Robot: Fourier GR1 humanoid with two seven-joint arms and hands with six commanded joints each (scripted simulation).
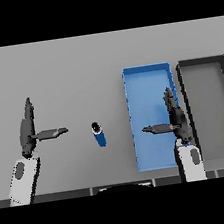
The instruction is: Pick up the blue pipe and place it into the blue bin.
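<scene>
Pipe (99, 134) lies on the table (68, 74), near the middle, just left of the blue bin (143, 71) and apart from it. A grey bin (202, 62) sits right of the blue one. Left hand (27, 130) hovers left of the pipe, fingers straight, thumb spread toward it, holding nothing. Right hand (177, 120) hovers over the blue bin's right side, fingers straight, thumb spread left, holding nothing.

Risks, as judged: the pipe is round and may roll if nudged off-centre. A grasp near one end may let it tip or slip. A release too far right could drop it into the grey bin.

No brands, labels or writing can be read.
</scene>
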